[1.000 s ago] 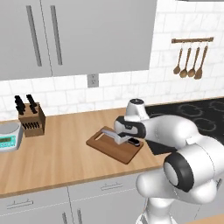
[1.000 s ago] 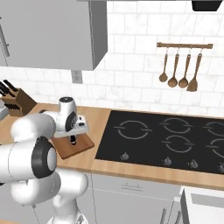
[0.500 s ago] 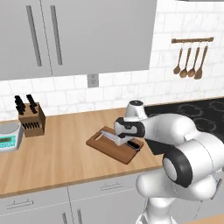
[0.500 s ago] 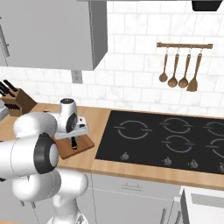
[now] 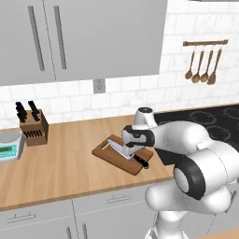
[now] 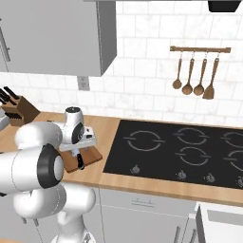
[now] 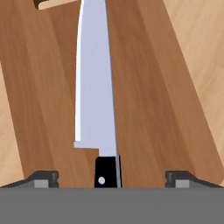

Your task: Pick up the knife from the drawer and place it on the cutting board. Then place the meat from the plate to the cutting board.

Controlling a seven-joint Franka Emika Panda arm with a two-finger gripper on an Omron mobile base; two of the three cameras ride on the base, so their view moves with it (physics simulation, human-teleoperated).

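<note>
The knife [image 7: 94, 96] handle runs under the grey gripper body in the hand view; the arm hides part of the cutting board [image 5: 112, 154] in both base views

Long light-brown wooden countertop [image 5: 70, 163] running along the white tiled wall. Resting directly on it: flat rectangular brown wooden cutting board [image 5: 108, 154], wooden knife block with black handles [image 5: 33, 127] near the wall, pale scale with green display [image 5: 9, 145] just beside that block.

Knife block [image 5: 33, 127] beside scale [image 5: 10, 145]; utensils [image 5: 201, 65] above stove [image 6: 190, 149]
</note>
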